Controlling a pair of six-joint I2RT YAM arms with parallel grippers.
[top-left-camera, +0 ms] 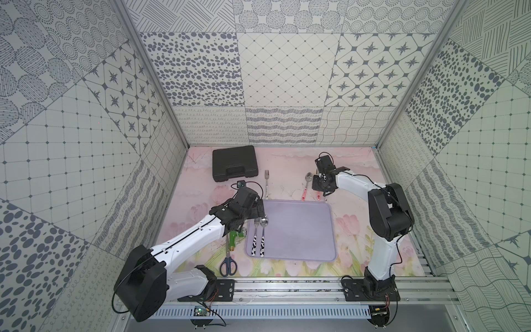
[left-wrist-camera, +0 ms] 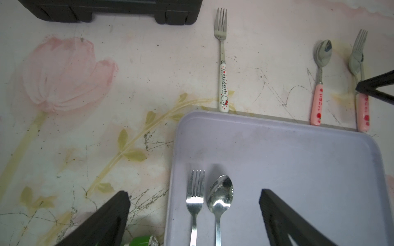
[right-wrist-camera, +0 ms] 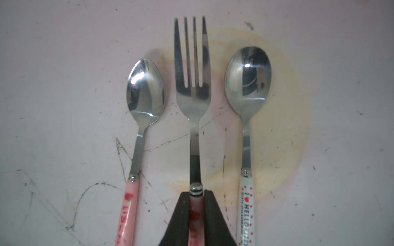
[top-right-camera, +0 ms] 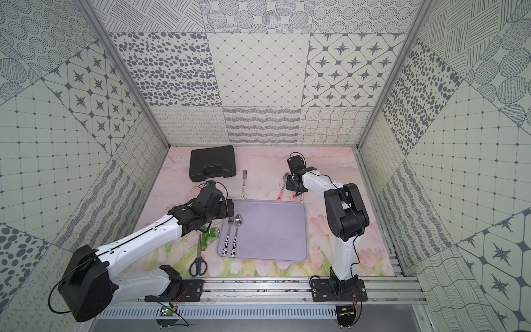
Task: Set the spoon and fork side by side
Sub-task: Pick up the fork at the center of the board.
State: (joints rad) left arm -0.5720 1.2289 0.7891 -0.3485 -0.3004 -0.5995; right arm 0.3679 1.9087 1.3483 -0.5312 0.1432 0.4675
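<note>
Here, right pincer point(right-wrist-camera: 197, 197) clamps the pink-handled fork point(right-wrist-camera: 193, 85); left pincer point(left-wrist-camera: 194, 192) gapes wide.

**Right wrist view.** The handle of the pink-handled fork point(right-wrist-camera: 193, 95) is hidden between the jaws of the right gripper point(right-wrist-camera: 196, 194), which pinch it. What shows there is only a red-pink blur. The pink-handled spoon point(right-wrist-camera: 146, 91) and the white-handled spoon point(right-wrist-camera: 248, 78) are cut off part-way down their handles by the picture's edge.

**Left wrist view.** The picture's edge cuts off the handles of the tray fork point(left-wrist-camera: 195, 200) and tray spoon point(left-wrist-camera: 220, 196), most of the black case point(left-wrist-camera: 106, 8), all but a sliver of the green fitting point(left-wrist-camera: 141, 241), and one side of the tray point(left-wrist-camera: 298, 170).

**Both top views.** The right gripper covers the middle of the pink-handled fork — and the handle lettering is too small to read.
</note>
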